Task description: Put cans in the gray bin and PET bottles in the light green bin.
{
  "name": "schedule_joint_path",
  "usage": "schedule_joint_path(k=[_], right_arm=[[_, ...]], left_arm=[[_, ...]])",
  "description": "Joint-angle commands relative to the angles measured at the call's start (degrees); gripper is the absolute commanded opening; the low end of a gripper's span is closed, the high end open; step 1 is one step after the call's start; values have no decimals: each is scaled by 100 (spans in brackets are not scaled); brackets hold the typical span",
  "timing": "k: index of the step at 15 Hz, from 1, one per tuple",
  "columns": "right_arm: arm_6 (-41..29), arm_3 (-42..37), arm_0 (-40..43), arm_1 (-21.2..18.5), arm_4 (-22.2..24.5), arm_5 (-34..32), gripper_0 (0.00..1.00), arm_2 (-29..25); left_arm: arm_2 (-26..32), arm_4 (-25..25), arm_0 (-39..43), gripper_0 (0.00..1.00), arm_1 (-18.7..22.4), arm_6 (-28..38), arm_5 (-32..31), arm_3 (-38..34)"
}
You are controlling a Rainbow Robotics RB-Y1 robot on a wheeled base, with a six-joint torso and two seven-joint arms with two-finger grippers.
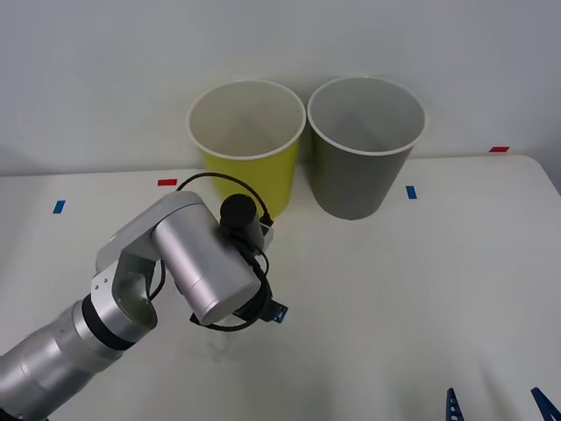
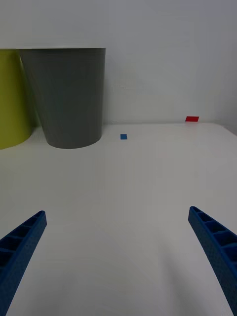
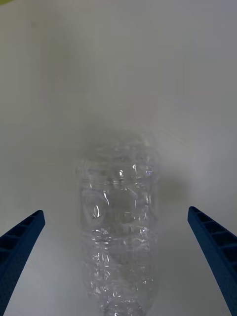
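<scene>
The left gripper (image 3: 118, 256) hangs wide open over the PET bottle (image 3: 118, 222) on the table (image 1: 394, 289) — ready to grab. The right gripper (image 2: 118, 256) waits, released too.

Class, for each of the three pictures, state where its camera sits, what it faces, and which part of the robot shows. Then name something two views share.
Front view: above the arms, looking down at the white table; the left arm reaches over the table, right gripper at the near edge.
Right wrist view: low over the table, facing the gray bin and light green bin; open blue fingers.
Left wrist view: facing down at the crushed PET bottle between the left gripper fingers.
Shared: front and right wrist views both show the bins.
</scene>
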Motion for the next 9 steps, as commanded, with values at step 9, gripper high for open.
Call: schedule_joint_path(k=[9], right_arm=[[0, 0, 0, 0, 0, 0, 100, 0]], left_arm=[[7, -315, -141, 100, -435, -62, -291, 926]])
